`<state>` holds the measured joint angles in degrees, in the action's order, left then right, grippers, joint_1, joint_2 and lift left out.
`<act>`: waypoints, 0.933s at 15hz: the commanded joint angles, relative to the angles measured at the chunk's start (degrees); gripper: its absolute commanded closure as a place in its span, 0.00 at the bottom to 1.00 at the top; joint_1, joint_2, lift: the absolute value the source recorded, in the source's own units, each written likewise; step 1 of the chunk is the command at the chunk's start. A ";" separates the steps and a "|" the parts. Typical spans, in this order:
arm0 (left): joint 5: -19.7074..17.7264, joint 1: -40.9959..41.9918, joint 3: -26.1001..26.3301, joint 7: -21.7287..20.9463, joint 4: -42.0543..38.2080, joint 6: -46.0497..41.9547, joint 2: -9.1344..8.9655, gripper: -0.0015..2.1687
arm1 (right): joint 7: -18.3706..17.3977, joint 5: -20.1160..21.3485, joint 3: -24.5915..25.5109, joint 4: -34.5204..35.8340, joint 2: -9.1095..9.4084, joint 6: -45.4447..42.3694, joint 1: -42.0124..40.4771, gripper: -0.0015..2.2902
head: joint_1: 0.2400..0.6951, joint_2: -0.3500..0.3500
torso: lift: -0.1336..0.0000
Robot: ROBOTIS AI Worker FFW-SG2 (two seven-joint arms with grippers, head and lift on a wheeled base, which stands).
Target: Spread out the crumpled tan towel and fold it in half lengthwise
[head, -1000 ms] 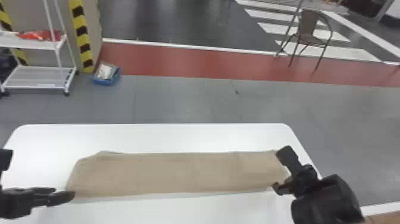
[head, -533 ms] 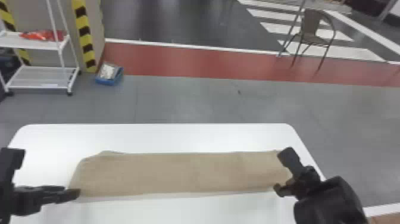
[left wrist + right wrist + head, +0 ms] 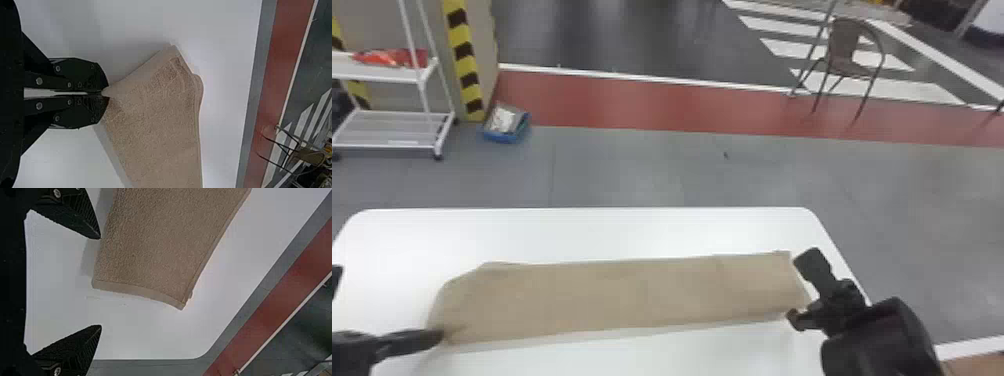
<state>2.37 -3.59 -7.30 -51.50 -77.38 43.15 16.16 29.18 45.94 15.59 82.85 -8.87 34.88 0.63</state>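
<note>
My left gripper [image 3: 438,337] is at the near left corner of the tan towel [image 3: 612,295], which lies as a long folded strip across the table. In the left wrist view the left gripper [image 3: 103,93] is shut on a corner of the towel [image 3: 156,117], pulling it to a point. My right gripper [image 3: 794,287] stands at the strip's right end. The right wrist view has the right gripper [image 3: 100,282] open, its fingers wide apart, with the hemmed end of the towel [image 3: 156,243] near them and nothing held.
The white table [image 3: 582,230] has rounded far corners, with bare surface behind and in front of the towel. Beyond it on the floor stand a white rack [image 3: 387,130], a blue bin [image 3: 504,135] and a chair [image 3: 852,65].
The left gripper has moved to the left in the head view and now holds the towel's near left corner, which looks slightly drawn and lifted. The right gripper stays about where it was.
</note>
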 commanded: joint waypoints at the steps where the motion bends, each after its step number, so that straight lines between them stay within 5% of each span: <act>1: -0.09 6.32 -4.13 -2.11 -7.08 0.76 1.68 0.93 | 0.00 -0.15 -0.03 0.12 -0.18 -0.29 -0.02 0.04 | 1.00 0.16 | 1.00; 5: -0.44 11.85 -6.59 -3.87 -11.30 0.93 4.32 0.93 | -0.18 -1.91 -1.96 0.12 0.61 -0.81 0.33 0.04 | 1.00 0.21 | 1.00; 10: -0.35 17.92 -5.62 -3.96 -18.24 -9.26 1.86 0.93 | -1.32 -2.26 -9.78 1.00 4.39 -3.98 0.33 0.04 | 1.00 0.36 | 1.00; 14: -0.26 21.61 -2.37 -4.49 -26.59 -20.86 -0.51 0.93 | -1.41 2.49 -13.65 -1.20 5.70 -0.81 0.25 0.04 | 1.00 0.40 | 1.00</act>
<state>2.08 15.74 -10.41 -55.72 -100.24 28.27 16.55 27.77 47.32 2.91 82.60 -3.42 33.35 0.95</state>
